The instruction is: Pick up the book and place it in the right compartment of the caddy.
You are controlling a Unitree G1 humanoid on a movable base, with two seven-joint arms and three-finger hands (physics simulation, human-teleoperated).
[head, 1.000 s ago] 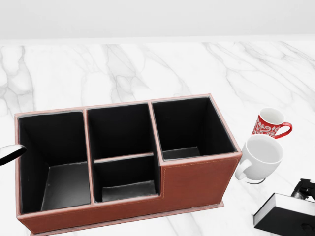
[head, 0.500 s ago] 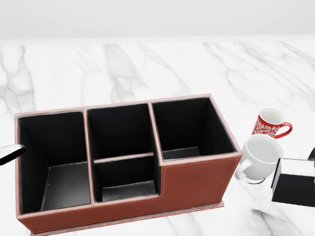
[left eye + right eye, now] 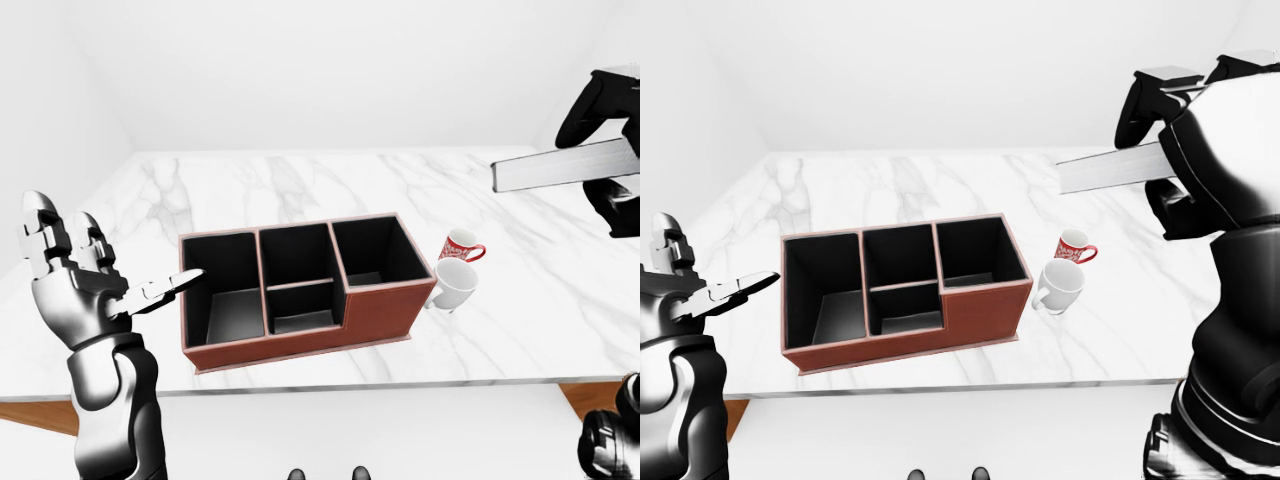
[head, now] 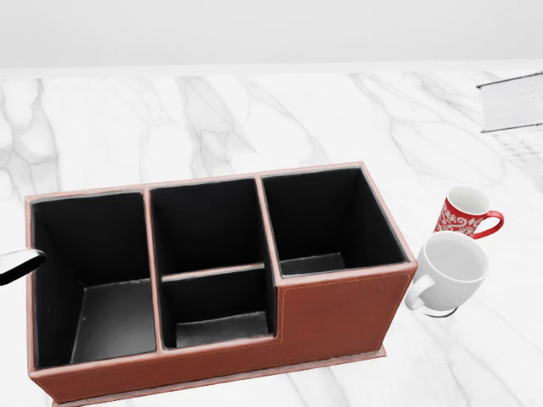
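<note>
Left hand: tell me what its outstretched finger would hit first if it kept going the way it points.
Probably the caddy: the left hand points its finger at the left end wall's top rim. Depth is unclear, so it might pass just over the rim.

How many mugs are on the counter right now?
2. A red patterned mug and a white mug stand right of the caddy in the head view, the white one lower and nearer the caddy. None is visible inside its compartments.

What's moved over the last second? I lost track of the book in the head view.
The book has gone up: from the head view's bottom right corner, past the white mug, to its top right edge, held in the right hand. The caddy, red mug and open left hand have stayed put.
</note>
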